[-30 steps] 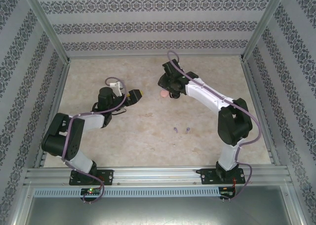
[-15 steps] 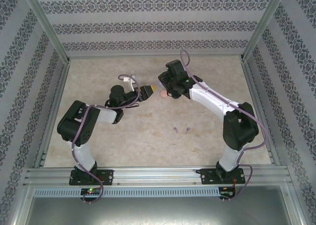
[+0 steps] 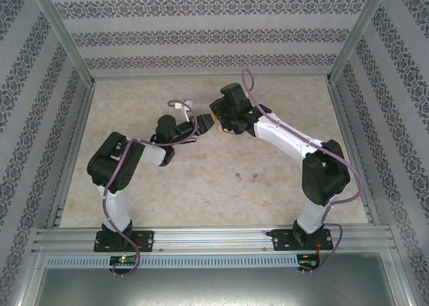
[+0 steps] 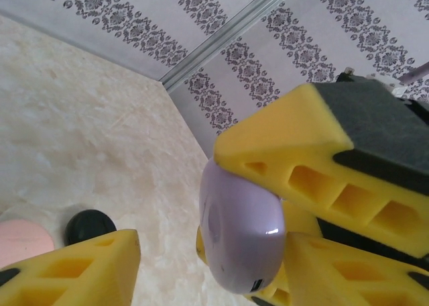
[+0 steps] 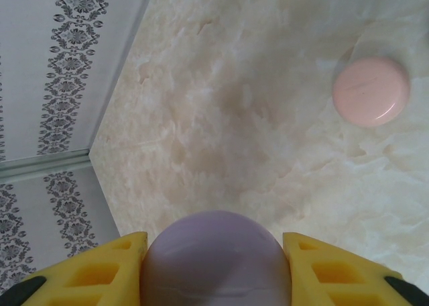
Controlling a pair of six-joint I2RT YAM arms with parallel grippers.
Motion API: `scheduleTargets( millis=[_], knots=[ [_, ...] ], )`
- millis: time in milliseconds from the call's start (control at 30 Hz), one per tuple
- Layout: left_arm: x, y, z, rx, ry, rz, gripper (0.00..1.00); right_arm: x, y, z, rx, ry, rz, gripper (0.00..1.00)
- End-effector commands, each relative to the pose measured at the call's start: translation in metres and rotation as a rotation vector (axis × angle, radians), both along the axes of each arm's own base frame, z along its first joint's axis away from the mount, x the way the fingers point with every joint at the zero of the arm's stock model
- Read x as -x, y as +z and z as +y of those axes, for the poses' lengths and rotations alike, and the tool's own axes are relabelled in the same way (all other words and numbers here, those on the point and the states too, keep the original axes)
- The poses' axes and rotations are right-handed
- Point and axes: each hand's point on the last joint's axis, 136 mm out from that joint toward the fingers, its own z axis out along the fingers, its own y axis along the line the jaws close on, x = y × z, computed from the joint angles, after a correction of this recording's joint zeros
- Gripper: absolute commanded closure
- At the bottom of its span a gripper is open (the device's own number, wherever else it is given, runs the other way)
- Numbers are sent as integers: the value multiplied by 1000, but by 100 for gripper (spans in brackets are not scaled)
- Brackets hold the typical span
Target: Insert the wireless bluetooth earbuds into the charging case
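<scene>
— Where do we see the purple earbuds [image 3: 238, 176]?
— Lying on the table [image 3: 188, 198], near side, between our arms. Our right jaws pinch the purple charging case [image 5: 214, 259]; our left jaws stand spread around it.

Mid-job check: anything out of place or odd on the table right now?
Nothing spilled or damaged. One oddity: the purple case is clamped in the right tool above the table, while two purple earbuds lie loose on it, far from the case.
</scene>
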Motion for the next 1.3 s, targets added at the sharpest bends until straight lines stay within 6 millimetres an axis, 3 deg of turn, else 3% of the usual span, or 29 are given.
scheduleTargets(
  millis=[0,133,467,800,833,900,967,1100,1267],
  knots=[
    [-4,18,-5,39,3,-69,46,0,21,9,-37,12,-37,67],
    [-6,17,-7,51,-2,-67,53,0,22,10,-40,15,-37,67],
    [-3,9,-14,50,-20,-56,56,-2,20,14,-46,19,-33,67],
    [-4,7,-15,57,-23,-48,83,-3,22,13,-54,12,-39,67],
    [-4,8,-15,59,-26,-49,88,-4,24,13,-58,10,-46,64],
    [-4,9,-15,64,-24,-44,100,-8,30,11,-71,11,-69,44],
    [-4,11,-14,68,-24,-41,100,-15,42,8,-86,20,-116,30],
    [-2,19,-9,62,-40,-40,100,-21,69,-16,-56,42,-209,23],
    [0,35,12,39,-79,-50,100,-9,77,-48,56,158,-308,22]
  ],
)
